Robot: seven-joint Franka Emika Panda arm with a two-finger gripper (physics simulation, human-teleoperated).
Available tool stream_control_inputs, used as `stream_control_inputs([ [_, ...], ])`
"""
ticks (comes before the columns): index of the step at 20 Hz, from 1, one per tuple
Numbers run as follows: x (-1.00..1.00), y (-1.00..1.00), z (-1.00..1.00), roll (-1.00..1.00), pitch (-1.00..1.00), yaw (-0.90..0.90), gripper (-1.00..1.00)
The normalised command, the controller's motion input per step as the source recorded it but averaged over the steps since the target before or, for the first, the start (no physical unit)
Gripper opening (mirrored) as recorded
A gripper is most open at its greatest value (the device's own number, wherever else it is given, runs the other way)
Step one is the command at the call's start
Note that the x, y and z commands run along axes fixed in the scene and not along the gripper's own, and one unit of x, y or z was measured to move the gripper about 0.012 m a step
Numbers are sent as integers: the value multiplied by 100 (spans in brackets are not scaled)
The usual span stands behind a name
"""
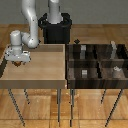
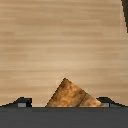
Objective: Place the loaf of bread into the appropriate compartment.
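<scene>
At the exterior view's left, the gripper (image 1: 16, 63) hangs over the light-wood bin (image 1: 40, 70), jaws closed on the loaf of bread (image 2: 73, 96), well apart from the compartment (image 1: 84, 73) marked by a grey cube (image 1: 84, 72).

- Arm (image 1: 31, 22) rises from its base, bends over and reaches down toward the exterior view's left.
- Gripper (image 1: 16, 61) points downward, fingers closed on the loaf (image 2: 74, 96).
</scene>
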Motion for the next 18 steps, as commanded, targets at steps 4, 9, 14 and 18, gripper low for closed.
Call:
stream_control_inputs([
  [4, 0, 0, -50, 0, 0, 0, -100],
  [9, 0, 0, 0, 0, 0, 0, -100],
  [14, 0, 0, 80, 0, 0, 0, -100],
  [18, 0, 0, 100, 0, 0, 0, -100],
])
